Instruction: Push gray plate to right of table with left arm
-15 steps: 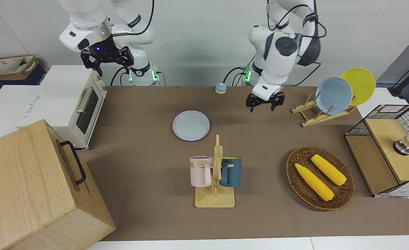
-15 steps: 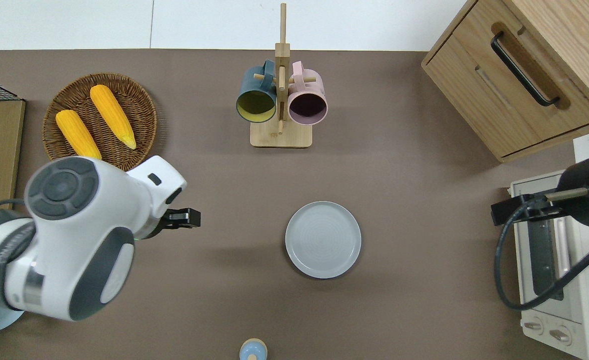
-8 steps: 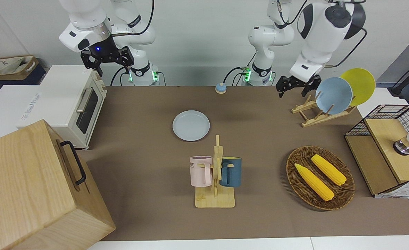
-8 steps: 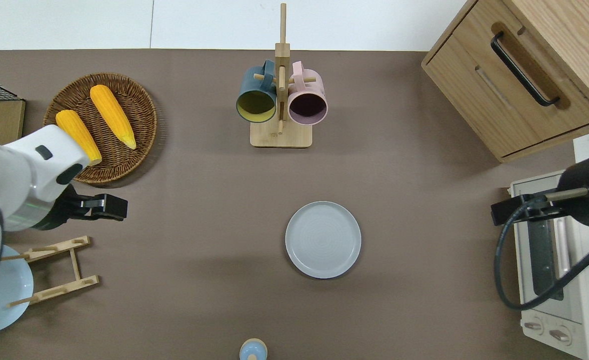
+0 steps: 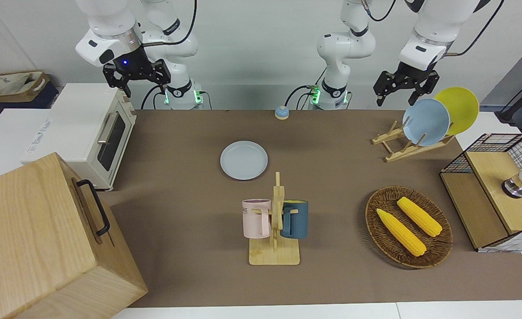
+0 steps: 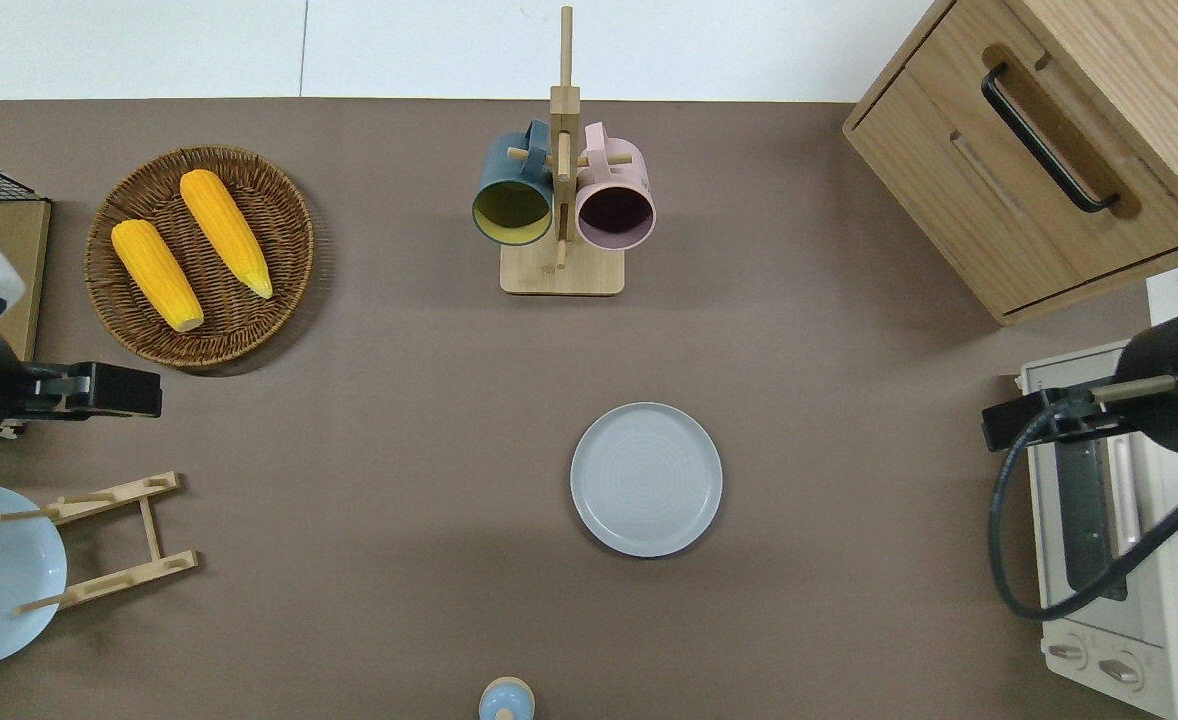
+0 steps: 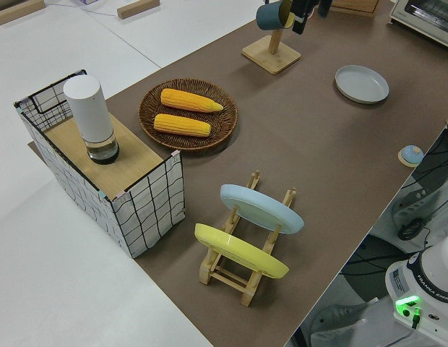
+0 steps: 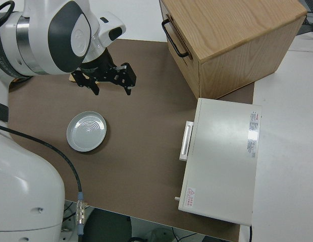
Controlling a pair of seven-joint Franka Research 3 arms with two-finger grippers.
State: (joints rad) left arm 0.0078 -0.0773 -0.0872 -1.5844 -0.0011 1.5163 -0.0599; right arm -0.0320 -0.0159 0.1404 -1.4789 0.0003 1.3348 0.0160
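The gray plate (image 6: pixel 646 479) lies flat near the middle of the worktop (image 6: pixel 409 420), somewhat toward the robots' edge and well short of the right arm's end, with nothing touching it. The left gripper (image 5: pixel 405 85) hangs high at the left arm's end, over the bare strip between the corn basket (image 6: pixel 200 256) and the wooden plate rack (image 6: pixel 109 540), well apart from the plate; its fingers (image 5: pixel 381 91) stand apart and hold nothing. The right arm is parked, its gripper (image 5: pixel 136 75) with the fingers spread and empty too. By the look of it no push is in progress; either the arm is only setting up or it is standing clear, and the plate does not seem to sit at the right arm's end yet. A next move would call for bringing the left gripper down beside the plate's rim on the side facing the left arm's end, low enough to catch the rim, then sliding the plate toward the toaster oven (image 6: pixel 1109 530). Counted: one gray plate, two racked plates (one blue (image 5: pixel 426 122), one yellow (image 5: pixel 460 106)), two mugs, two corn cobs, one basket.
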